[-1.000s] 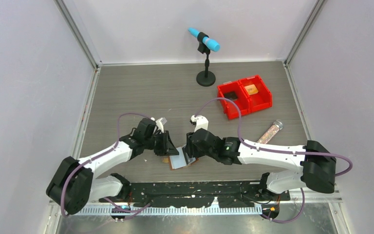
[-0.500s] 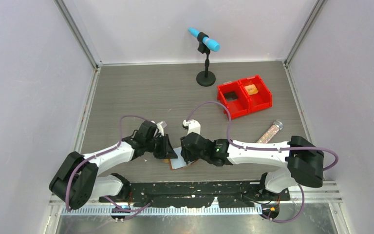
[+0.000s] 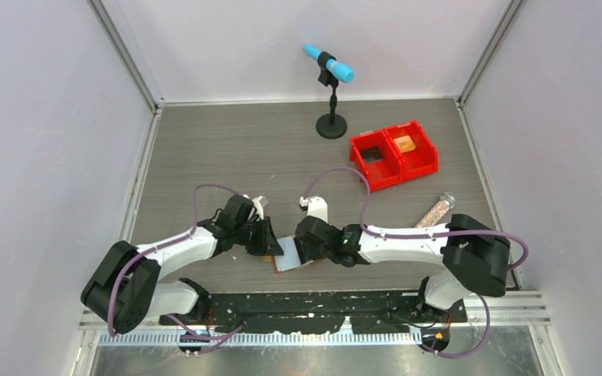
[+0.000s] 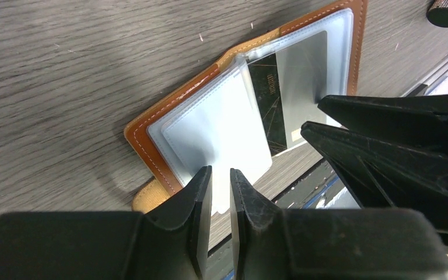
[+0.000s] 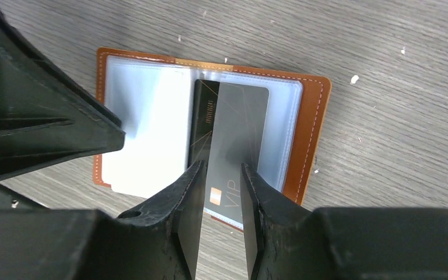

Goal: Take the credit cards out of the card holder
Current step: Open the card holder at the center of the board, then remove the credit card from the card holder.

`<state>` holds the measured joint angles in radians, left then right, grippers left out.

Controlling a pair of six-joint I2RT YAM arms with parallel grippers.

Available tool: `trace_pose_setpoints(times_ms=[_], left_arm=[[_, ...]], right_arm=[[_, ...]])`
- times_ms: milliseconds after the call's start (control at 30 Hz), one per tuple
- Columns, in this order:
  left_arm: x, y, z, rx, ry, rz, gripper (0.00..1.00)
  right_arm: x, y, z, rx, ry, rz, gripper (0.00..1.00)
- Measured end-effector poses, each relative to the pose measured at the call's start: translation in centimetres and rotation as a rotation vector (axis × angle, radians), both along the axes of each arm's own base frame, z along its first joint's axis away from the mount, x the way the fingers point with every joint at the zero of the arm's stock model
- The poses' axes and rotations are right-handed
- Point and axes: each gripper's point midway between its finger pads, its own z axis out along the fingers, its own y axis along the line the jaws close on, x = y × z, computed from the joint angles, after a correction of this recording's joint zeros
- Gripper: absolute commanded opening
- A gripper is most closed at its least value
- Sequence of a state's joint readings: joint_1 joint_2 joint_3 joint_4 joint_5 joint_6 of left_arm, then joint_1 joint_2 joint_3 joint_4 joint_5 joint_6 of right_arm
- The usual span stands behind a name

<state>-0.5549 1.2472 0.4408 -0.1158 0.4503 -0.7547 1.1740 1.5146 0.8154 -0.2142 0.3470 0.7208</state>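
At near tabletop (image 3: pixel 227 149) edge, notes card holder (image 3: pixel 291 256) open flat between both arms | holds left fingers apart at its clear sleeve (image 4: pixel 216 134) | closes right hand toward grey card (image 5: pixel 239 122), part-way out of pocket

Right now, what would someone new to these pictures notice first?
An open brown card holder lies at the table's near edge. The right gripper closes toward a grey VIP card partly drawn from it; the left gripper is slightly open at a clear sleeve. Farther back stand a blue microphone and red bins.
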Motion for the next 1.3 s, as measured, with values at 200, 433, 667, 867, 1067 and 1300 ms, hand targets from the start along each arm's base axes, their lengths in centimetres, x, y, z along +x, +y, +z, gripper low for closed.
trace_pose_setpoints(times_ms=[200,433,667,867,1067,1300], left_arm=[[0.0,0.3,-0.5,0.021,0.002,-0.002,0.19],[0.1,0.3,-0.5,0.029,-0.002,-0.014,0.19],[0.2,0.3,-0.3,0.036,0.004,-0.012,0.25],[0.9,-0.1,1.2,0.001,-0.041,0.01,0.31],[2.4,-1.2,2.7,-0.068,-0.091,0.052,0.33],[3.8,-2.4,2.7,-0.11,-0.132,0.069,0.33]], right_arm=[[-0.2,-0.9,-1.6,-0.035,0.022,-0.016,0.35],[-0.3,-1.7,-2.4,-0.027,0.028,-0.036,0.34],[0.0,-1.5,-2.5,0.012,0.027,-0.05,0.33],[0.1,-1.4,-2.5,0.037,0.023,-0.054,0.33],[0.1,-1.4,-2.4,0.057,0.023,-0.058,0.33],[0.1,-1.4,-2.4,0.066,0.023,-0.06,0.33]])
